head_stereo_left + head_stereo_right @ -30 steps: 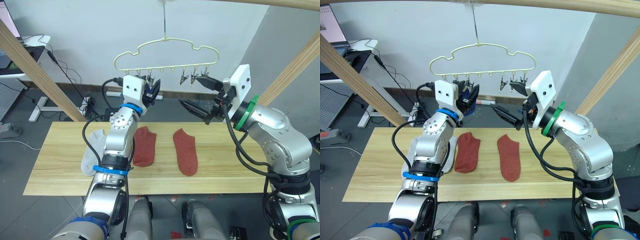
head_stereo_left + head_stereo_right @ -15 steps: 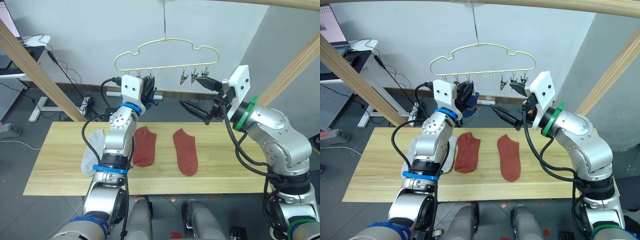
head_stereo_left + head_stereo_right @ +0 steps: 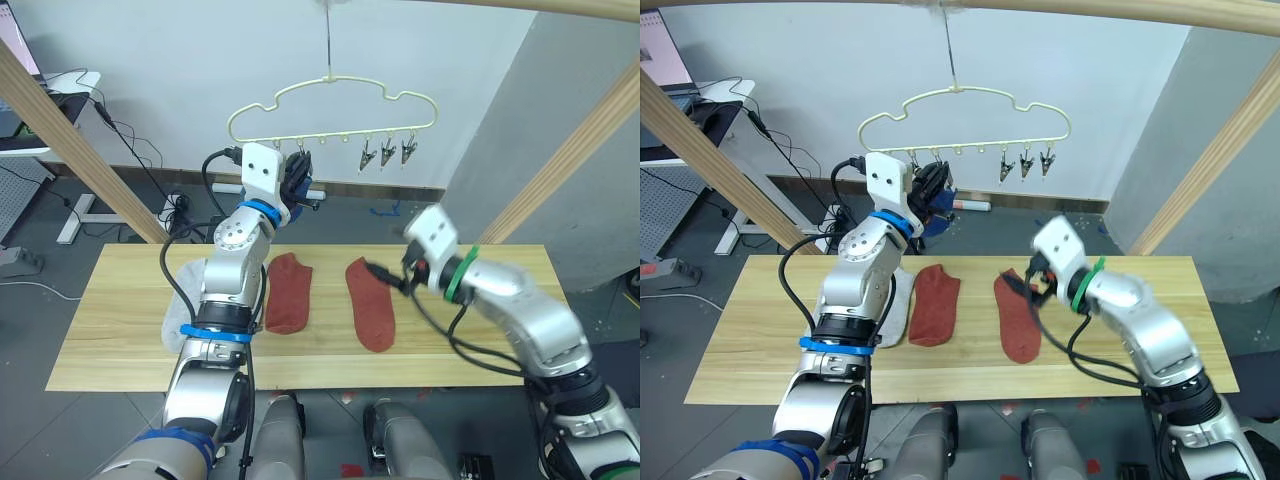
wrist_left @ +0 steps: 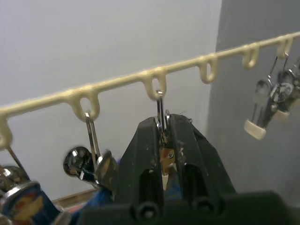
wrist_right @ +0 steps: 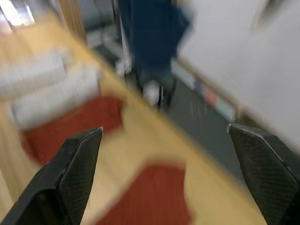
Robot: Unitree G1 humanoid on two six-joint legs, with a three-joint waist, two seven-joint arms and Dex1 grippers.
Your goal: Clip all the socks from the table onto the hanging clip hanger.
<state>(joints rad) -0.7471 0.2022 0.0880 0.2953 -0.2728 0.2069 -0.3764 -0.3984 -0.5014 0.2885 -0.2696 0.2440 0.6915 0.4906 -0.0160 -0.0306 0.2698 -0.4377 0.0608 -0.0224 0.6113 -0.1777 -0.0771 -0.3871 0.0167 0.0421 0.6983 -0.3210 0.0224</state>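
On the pale plank table (image 3: 120,340), two rust socks (image 3: 288,292); right gripper (image 5: 164,178) spread; left gripper (image 4: 163,140) pinching a clip (image 4: 161,123).

left arm (image 3: 228,275): silver-grey jointed shell, wearing blue rings at wrist and forearm, trailing black cables
right arm (image 3: 520,320): showing the same silver shell, wearing a green ring, looping black cables
wrist blocks: white and boxy, sitting behind each gripper
fingers (image 5: 77,168): black, showing a fine cross-hatched texture
left gripper (image 4: 164,154): black, showing hex screw heads near its base
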